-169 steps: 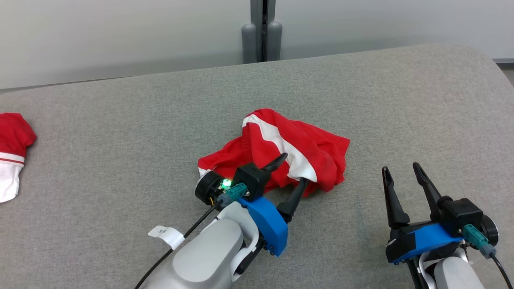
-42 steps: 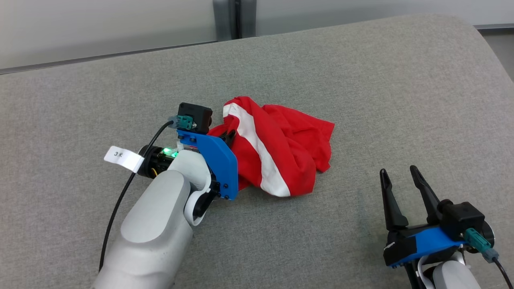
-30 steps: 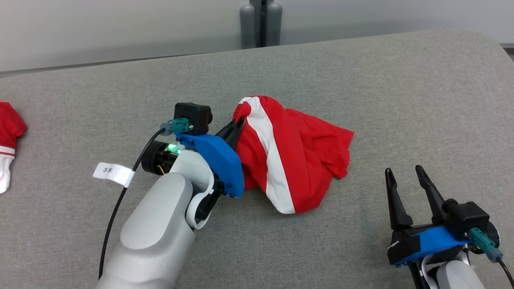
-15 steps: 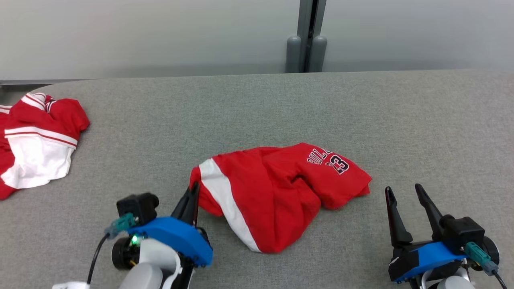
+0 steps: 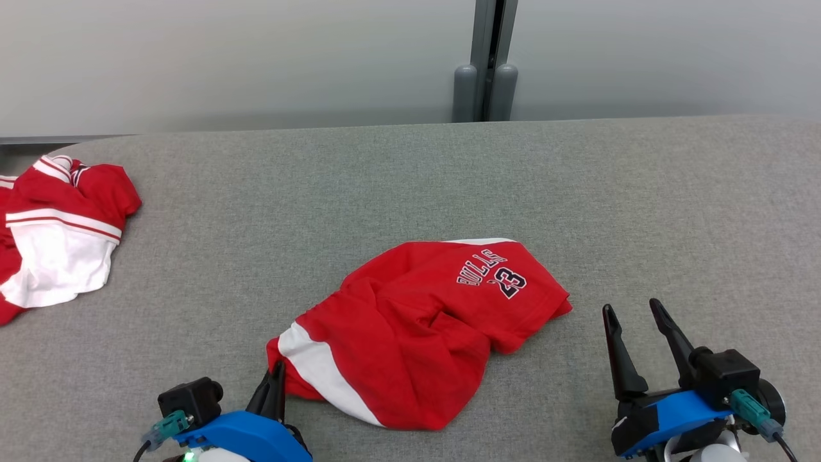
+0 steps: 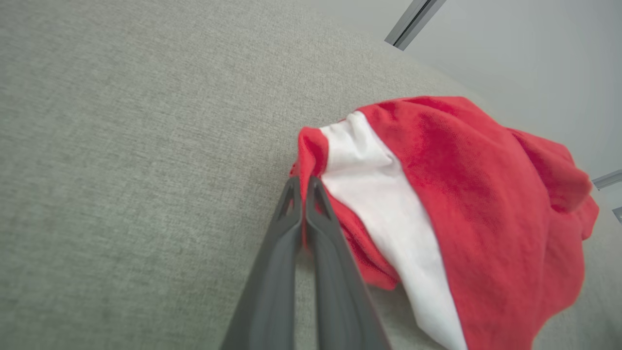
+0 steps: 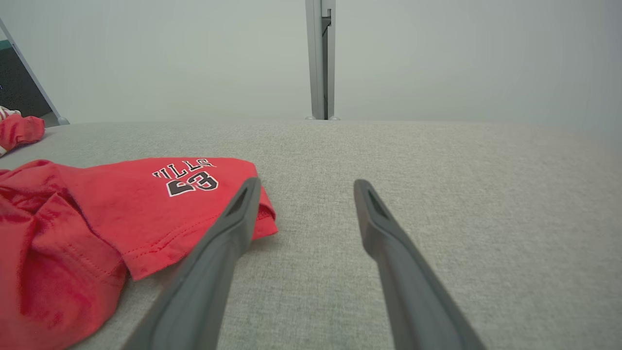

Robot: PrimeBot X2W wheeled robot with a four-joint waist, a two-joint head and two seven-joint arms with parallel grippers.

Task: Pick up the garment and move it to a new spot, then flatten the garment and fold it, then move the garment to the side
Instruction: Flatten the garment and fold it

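The garment is red with a white side stripe and a dark "BULLS 23" print, lying crumpled on the grey table near its front middle. My left gripper at the lower left is shut on the garment's near-left corner beside the white stripe. In the left wrist view its fingertips pinch the red hem of the garment. My right gripper stands open just right of the garment, touching nothing. The right wrist view has the open gripper beside the printed end of the garment.
A second red and white garment lies at the table's far left edge, also seen in the right wrist view. A grey post stands against the pale wall behind the table. Bare grey cloth stretches behind and right of the garment.
The head camera has shifted. My left gripper closed on the garment's corner and drew it back toward the near edge; the garment has turned over and spread, its print now showing. The right gripper kept still.
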